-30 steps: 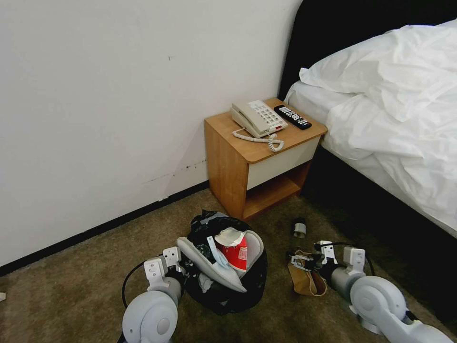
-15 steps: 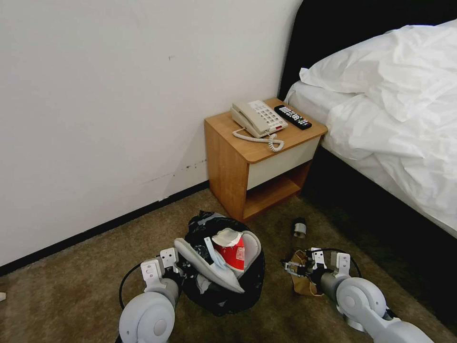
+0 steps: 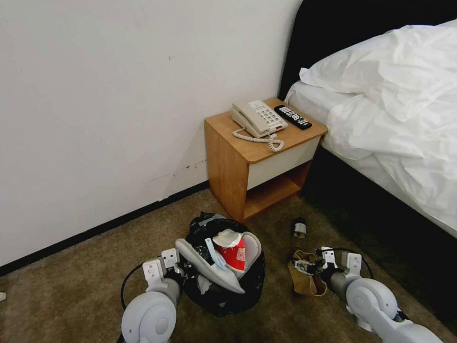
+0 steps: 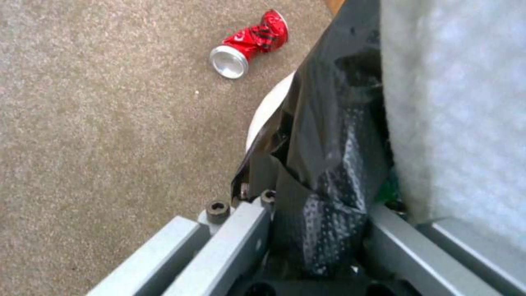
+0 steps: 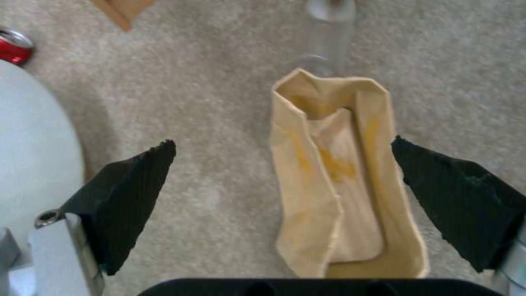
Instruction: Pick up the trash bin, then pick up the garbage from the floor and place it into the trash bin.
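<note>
We see the brown paper bag [image 5: 342, 181] lying flat on the carpet [image 3: 85, 290], its open mouth facing up. The right gripper [image 5: 282, 164] hangs directly over it with its jaws spread wide; one black pad [image 5: 129, 197] sits over bare carpet well to one side of the bag, and the other pad touches or nearly touches the bag's far edge, so the bag lies between them but off-centre. In the head view the same gripper [image 3: 304, 263] sits at the bag's [image 3: 304, 283] upper end. Just beyond the bag lies a clear plastic bottle [image 5: 328, 31], with its dark cap end [image 3: 299, 227] toward the nightstand.

To the left of the bag stands the trash bin [image 3: 223, 286], lined in black, already holding a white slipper [image 3: 209, 267], a light-blue face mask [image 3: 216, 255] and a red packet [image 3: 233, 252]. The left gripper [image 3: 178, 274] is clamped on the bin's rim, the black liner [image 4: 323, 185] pinched between its fingers. Past the bin, a crushed red can [image 4: 249, 43] rests on the carpet. A telephone [image 3: 258, 118] and a remote [image 3: 292, 116] sit on the nightstand.
</note>
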Robot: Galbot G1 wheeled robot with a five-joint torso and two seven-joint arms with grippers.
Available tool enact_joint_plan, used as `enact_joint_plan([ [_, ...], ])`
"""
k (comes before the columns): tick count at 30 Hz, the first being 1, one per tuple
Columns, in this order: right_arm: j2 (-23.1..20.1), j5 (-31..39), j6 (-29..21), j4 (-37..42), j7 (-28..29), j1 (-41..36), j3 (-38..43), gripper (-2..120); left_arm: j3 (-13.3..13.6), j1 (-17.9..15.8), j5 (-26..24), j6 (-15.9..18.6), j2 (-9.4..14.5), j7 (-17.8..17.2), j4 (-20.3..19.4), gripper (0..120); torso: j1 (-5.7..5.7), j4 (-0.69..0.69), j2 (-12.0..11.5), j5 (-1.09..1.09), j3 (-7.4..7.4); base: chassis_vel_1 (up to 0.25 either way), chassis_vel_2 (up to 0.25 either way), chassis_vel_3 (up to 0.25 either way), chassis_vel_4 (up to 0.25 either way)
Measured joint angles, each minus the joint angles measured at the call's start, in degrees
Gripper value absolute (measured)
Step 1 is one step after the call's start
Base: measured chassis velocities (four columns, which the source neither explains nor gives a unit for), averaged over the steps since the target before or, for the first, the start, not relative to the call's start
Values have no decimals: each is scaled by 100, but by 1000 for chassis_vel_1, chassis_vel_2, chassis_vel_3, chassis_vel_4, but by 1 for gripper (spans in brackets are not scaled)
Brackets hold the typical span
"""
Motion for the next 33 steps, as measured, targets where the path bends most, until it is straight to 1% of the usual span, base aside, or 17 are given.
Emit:
enact_joint_plan([
  [6, 63, -166, 61, -173, -110, -54, 15, 100, 1, -1, -15, -1, 61, 2, -5, 0, 0, 1, 0, 0, 0, 0, 0, 0, 0],
  [17, 359, -496, 172, -805, -215, 153, -237, 100, -40, 35, -44, -42, 176, 14, -86, 0, 0, 1, 0, 0, 0, 0, 0, 0, 0],
  [33, 619, -865, 367, -1493, -349, 361, -318, 100, -33, 106, -7, -94, 220, 79, -136, 0, 0, 1, 0, 0, 0, 0, 0, 0, 0],
])
